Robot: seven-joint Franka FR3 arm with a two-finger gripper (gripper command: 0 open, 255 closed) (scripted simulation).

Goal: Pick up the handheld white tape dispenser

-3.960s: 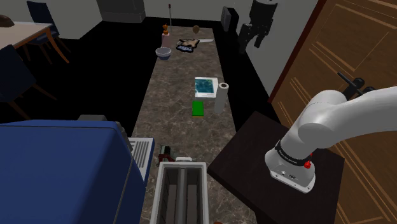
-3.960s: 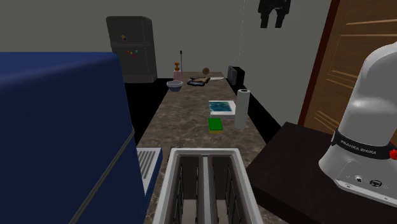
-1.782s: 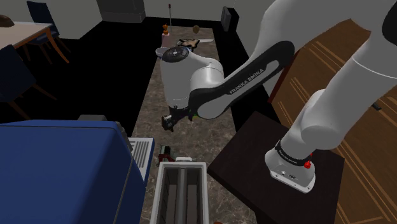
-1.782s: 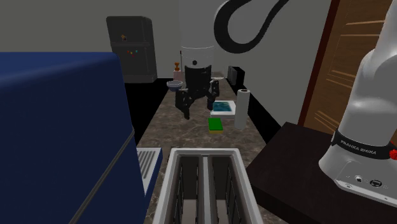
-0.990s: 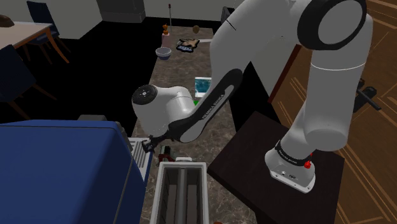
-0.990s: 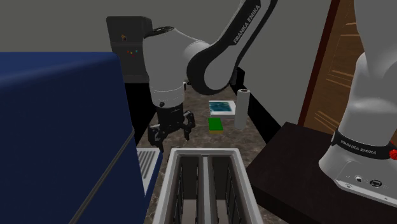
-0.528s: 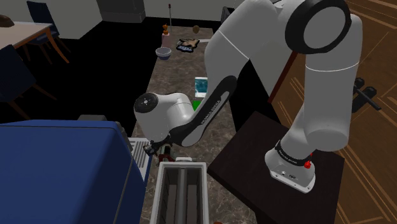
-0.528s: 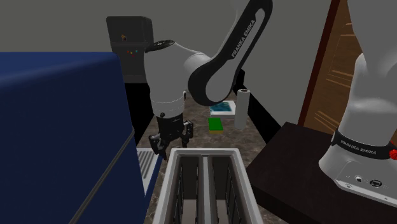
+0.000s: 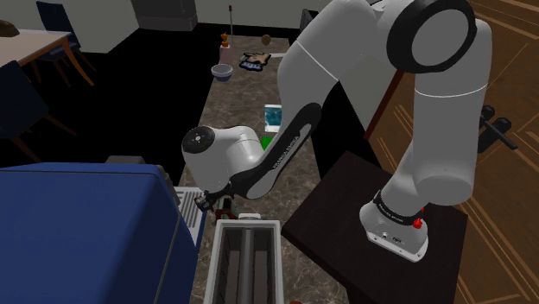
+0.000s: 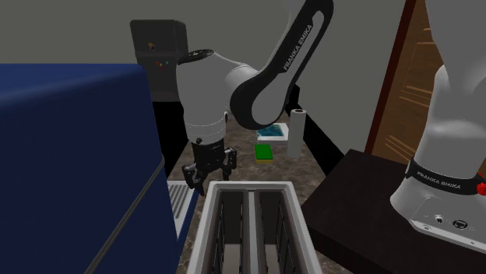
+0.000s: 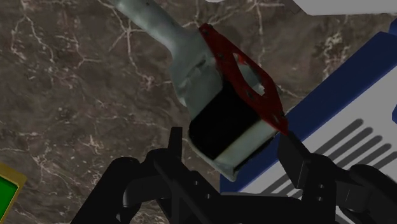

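The tape dispenser (image 11: 213, 89) lies on the dark marble counter (image 11: 76, 95). It has a pale grey handle, a red side plate and a black roll in a whitish frame. My gripper (image 11: 232, 151) is open around its roll end, one black finger on each side. In the shoulder view the gripper (image 9: 212, 204) sits low over the counter, between the blue appliance and the toaster, with a red bit of the dispenser (image 9: 227, 208) beside it. In the second exterior view the gripper (image 10: 206, 177) hangs just behind the toaster's far end.
A white two-slot toaster (image 10: 249, 226) stands right in front of the gripper and a big blue appliance (image 10: 70, 156) at the second exterior view's left. Farther along the counter are a green pad (image 10: 265, 151), a paper roll (image 10: 296, 132) and a bowl (image 9: 222, 72).
Over the last second the hand came down toward the toaster and the fingers stayed open, now around the dispenser. Nothing has moved in the last half second.
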